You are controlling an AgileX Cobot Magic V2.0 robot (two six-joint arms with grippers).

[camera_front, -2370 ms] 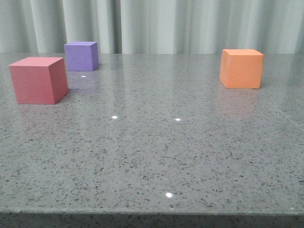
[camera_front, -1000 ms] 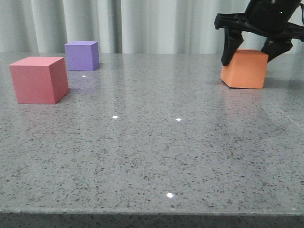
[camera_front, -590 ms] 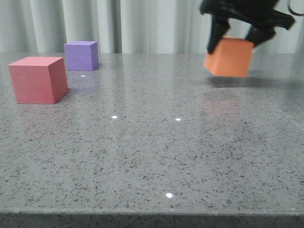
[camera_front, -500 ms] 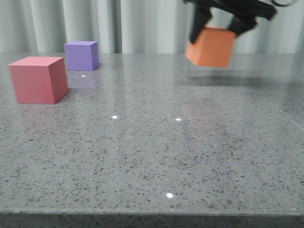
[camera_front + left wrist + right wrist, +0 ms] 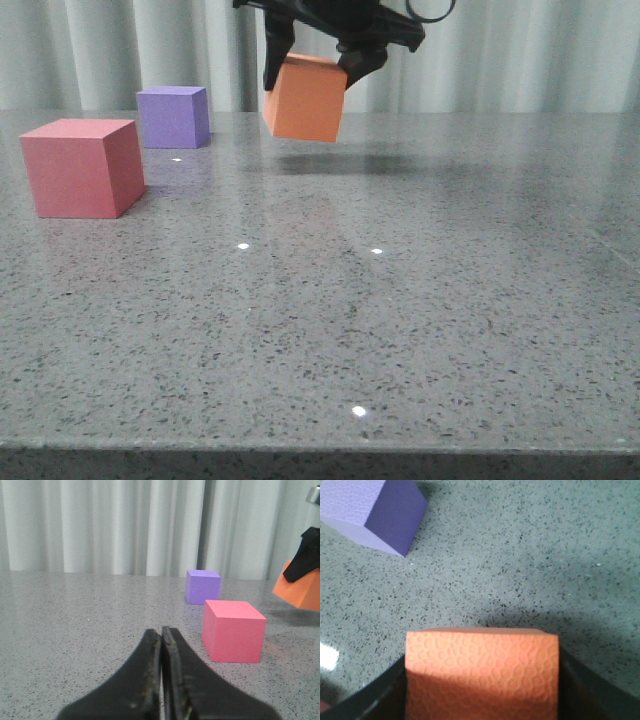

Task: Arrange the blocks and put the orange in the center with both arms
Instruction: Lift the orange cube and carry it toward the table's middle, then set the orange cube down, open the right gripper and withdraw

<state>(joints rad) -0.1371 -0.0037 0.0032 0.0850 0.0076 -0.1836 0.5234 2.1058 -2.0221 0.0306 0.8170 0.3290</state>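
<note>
In the front view, our right tool (image 5: 315,62) grips the orange cube (image 5: 305,99) clear of the table (image 5: 400,320), its shadow on the stone below and slightly behind; the cube hangs a little tilted. The purple cube (image 5: 173,117) sits off to the tool's left, and the red-pink cube (image 5: 82,167) lies further left and nearer us. In the left wrist view, our left tool (image 5: 161,680) is clenched on nothing, fingers pressed together low over the table, with the red-pink cube (image 5: 232,630) ahead and to its right, the purple cube (image 5: 202,586) beyond that, and the orange cube (image 5: 301,586) airborne at the far right. In the right wrist view, the orange cube (image 5: 481,672) fills the space between the tool's fingers, and the purple cube (image 5: 372,511) rests on the table beyond it. We judge the risks to be these: the tilt could land the cube on an edge so it tips on release, and a drift toward the purple cube could knock it.
</note>
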